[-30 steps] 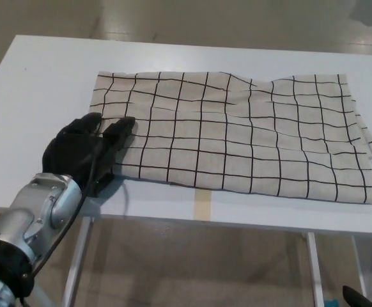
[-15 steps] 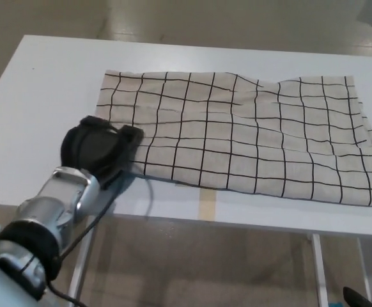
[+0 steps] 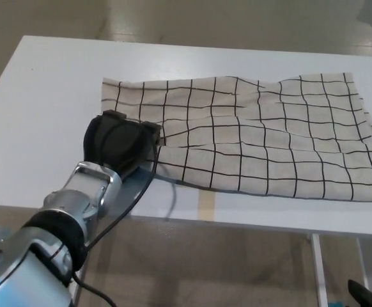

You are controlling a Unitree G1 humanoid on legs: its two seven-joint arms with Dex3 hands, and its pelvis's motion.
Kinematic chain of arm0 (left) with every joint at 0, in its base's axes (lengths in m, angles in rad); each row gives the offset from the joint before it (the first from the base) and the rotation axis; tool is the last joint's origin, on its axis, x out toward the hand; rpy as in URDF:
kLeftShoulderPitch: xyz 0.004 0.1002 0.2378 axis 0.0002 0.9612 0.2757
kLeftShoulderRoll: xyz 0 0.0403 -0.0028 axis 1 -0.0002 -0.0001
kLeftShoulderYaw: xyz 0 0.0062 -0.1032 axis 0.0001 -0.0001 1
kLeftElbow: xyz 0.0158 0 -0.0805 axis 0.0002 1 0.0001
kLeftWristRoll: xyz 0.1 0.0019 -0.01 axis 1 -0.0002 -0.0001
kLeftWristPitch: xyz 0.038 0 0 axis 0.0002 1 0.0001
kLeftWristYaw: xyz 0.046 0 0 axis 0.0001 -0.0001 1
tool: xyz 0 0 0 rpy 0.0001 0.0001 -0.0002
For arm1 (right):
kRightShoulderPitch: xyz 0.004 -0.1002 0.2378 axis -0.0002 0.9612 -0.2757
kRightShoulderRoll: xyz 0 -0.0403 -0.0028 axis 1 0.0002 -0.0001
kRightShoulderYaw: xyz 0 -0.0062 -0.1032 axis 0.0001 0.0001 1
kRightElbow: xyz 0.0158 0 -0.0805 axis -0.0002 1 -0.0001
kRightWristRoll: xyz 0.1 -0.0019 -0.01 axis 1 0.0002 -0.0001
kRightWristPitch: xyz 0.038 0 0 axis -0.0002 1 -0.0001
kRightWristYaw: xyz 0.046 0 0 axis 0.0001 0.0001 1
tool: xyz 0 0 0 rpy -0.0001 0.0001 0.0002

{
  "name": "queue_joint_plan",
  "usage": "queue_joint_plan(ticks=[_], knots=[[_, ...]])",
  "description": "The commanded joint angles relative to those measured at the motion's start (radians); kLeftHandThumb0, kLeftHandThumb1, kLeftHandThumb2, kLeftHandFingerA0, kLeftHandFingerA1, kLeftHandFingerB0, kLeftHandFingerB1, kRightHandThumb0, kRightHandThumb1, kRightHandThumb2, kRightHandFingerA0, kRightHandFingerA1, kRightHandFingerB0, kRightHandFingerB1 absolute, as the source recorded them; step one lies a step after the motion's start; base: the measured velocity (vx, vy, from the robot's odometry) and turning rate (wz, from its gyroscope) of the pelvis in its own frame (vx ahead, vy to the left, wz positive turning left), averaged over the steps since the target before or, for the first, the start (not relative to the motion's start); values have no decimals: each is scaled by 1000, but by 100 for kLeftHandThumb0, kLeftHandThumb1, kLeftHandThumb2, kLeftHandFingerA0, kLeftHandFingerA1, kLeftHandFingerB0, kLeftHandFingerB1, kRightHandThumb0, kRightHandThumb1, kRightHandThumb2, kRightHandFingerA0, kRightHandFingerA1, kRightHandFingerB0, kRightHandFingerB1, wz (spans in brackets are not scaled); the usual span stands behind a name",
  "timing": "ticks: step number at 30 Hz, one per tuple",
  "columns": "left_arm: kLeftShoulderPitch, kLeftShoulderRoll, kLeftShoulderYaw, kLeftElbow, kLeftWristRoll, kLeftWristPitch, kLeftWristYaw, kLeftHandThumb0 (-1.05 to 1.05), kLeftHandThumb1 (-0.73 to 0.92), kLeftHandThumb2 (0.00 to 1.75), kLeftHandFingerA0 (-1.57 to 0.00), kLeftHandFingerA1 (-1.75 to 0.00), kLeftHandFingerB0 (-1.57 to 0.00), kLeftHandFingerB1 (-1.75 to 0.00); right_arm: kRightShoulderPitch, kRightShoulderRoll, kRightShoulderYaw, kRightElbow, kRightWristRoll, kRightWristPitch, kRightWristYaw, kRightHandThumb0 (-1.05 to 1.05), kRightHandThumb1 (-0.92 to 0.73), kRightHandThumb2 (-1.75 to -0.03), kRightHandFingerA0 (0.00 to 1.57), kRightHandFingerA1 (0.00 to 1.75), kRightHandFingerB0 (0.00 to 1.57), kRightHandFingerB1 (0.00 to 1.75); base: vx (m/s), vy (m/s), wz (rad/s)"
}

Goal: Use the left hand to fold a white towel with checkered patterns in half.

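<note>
The white bench (image 3: 45, 109) fills my view, smooth and hard, with a strip of tan tape (image 3: 204, 204) at its near edge. Spread across it is the towel (image 3: 263, 137), a pale, soft cloth ruled with thin black lines into squares, lying flat but rumpled, with shallow wrinkles running along it. Its long axis runs left to right across the bench, and nearly all of it stretches away to the right of my left hand (image 3: 119, 144). That hand sits on the towel's near left corner, and the cloth there looks bunched and slightly lifted along the near edge, so I judge my fingers are clamped on that corner, though from behind the black knuckles I cannot see the pinch itself. Since the towel lies lengthwise to my right, folding it in half should mean carrying this left end up and over toward the far right end. My silver forearm (image 3: 77, 204) comes in from the lower left with a dark cable (image 3: 163, 192) looping beside it. Only a black tip of my right hand shows, at the bottom right corner.
</note>
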Motion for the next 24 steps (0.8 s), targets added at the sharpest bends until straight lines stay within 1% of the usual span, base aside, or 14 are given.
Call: queue_joint_plan(ticks=[1, 2, 3, 5, 6, 7, 9, 13, 16, 19, 20, 21, 24], knots=[[9, 53, 15, 16, -11, -54, 44, -23, 62, 52, -72, -174, -59, -162, 18, -19, -18, 4, 34, -12, 19, -36, -80, -63, 37, 49, 34, 45, 0, 0, 0], [6, 67, 29, 14, -22, -63, 67, -20, 62, 53, -71, -175, -62, -166, 21, -18, -20, 1, 39, -10, 23, -36, -80, -64, 37, 49, 33, 45, 0, 0, 0], [0, 94, 57, 12, -45, -79, 91, -20, 63, 53, -70, -175, -61, -169, 27, -15, -22, -11, 50, 1, 33, -36, -81, -64, 37, 48, 33, 44, 0, 0, 0], [-5, 112, 76, 11, -59, -90, 103, -20, 63, 53, -70, -175, -61, -169, 30, -12, -24, -20, 58, 8, 40, -36, -81, -64, 37, 48, 33, 44, 0, 0, 0], [-15, 150, 125, 13, -90, -129, 112, -20, 65, 53, -68, -175, -59, -172, 27, -9, -29, -28, 64, 22, 40, -35, -81, -64, 37, 48, 33, 44, 0, 0, 0], [-23, 169, 143, 17, -100, -134, 110, -20, 68, 53, -68, -175, -54, -175, 24, -10, -30, -30, 62, 28, 40, -35, -82, -64, 37, 48, 33, 44, 0, 0, 0], [-34, 211, 174, 19, -106, -129, 114, -19, 67, 54, -71, -175, -54, -175, 31, -9, -31, -38, 62, 35, 45, -35, -83, -64, 37, 48, 33, 44, 0, 0, 0], [-42, 300, 200, 11, -88, -118, 141, -20, 66, 53, -71, -175, -54, -175, 45, -13, -31, -46, 56, 44, 46, -34, -83, -64, 37, 48, 34, 44, 0, 0, 0], [-32, 333, 198, 11, -73, -115, 160, -20, 66, 53, -70, -175, -55, -175, 49, -16, -31, -49, 51, 54, 47, -34, -84, -64, 37, 48, 34, 44, 0, 0, 0], [-34, 386, 193, 5, -64, -133, 180, -22, 64, 55, -72, -175, -64, -167, 50, -14, -28, -55, 46, 60, 46, -33, -84, -65, 37, 48, 34, 44, 0, 0, 0], [-35, 397, 191, 3, -62, -140, 191, -22, 64, 55, -72, -175, -64, -167, 51, -13, -28, -59, 46, 63, 46, -33, -84, -65, 37, 48, 34, 44, 0, 0, 0], [-39, 411, 192, 1, -62, -153, 191, -21, 60, 56, -77, -175, -67, -164, 49, -16, -28, -60, 43, 65, 45, -33, -84, -64, 38, 48, 34, 44, 0, 0, 0], [-45, 448, 180, -6, -51, -185, 194, -23, 59, 56, -79, -175, -68, -164, 55, -14, -22, -57, 34, 61, 42, -33, -84, -64, 38, 48, 34, 44, 0, 0, 0]])
